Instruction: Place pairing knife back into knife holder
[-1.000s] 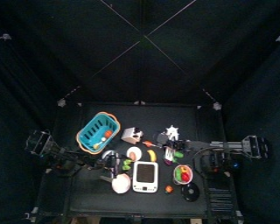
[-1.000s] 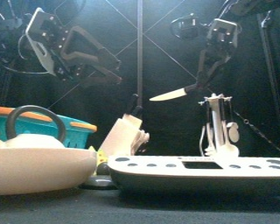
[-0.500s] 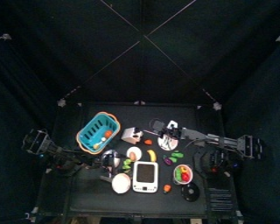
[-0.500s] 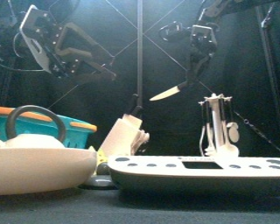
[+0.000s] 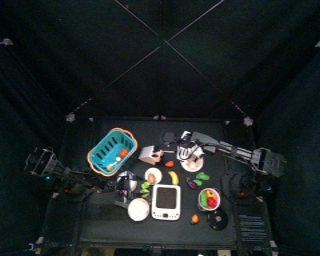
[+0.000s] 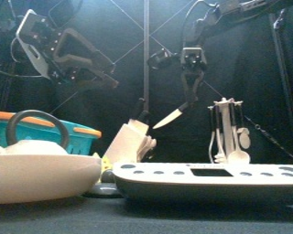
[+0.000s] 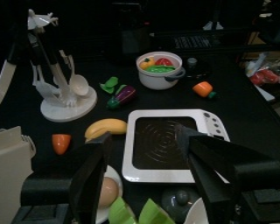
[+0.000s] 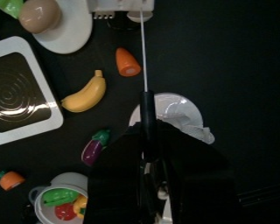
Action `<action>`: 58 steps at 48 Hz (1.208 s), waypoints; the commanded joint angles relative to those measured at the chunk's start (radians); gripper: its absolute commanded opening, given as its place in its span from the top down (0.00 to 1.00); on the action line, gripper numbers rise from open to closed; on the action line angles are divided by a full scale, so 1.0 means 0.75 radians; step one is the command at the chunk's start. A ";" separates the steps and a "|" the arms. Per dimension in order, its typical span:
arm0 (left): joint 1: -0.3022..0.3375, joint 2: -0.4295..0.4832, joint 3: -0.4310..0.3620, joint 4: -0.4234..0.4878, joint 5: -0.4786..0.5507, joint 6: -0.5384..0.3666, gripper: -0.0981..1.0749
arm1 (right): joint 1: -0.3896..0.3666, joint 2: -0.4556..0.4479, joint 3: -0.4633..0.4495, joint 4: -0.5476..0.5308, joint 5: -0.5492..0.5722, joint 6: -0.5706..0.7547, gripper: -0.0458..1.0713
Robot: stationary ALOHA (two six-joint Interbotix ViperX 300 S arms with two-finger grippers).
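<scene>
Paring knife (image 6: 170, 117) over knife holder (image 6: 127, 141), utensil rack (image 6: 229, 133) beside

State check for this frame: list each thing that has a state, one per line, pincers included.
Paring knife: held, tilted, tip down, not yet in the holder.
Knife holder: standing, slots free of this knife.
Right pincer: shut on the knife handle.
Left pincer: open, empty, raised.
Utensil rack: upright.
</scene>
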 commanded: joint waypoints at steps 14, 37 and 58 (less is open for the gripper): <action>-0.006 -0.014 -0.004 -0.020 -0.004 -0.002 0.12 | -0.025 0.094 -0.135 0.008 0.016 -0.039 0.61; -0.006 -0.012 0.000 -0.020 -0.004 -0.002 0.12 | -0.016 0.141 -0.200 0.008 0.067 -0.041 0.61; -0.006 -0.014 0.006 -0.027 -0.004 -0.002 0.12 | -0.012 0.151 -0.221 0.000 0.094 -0.043 0.61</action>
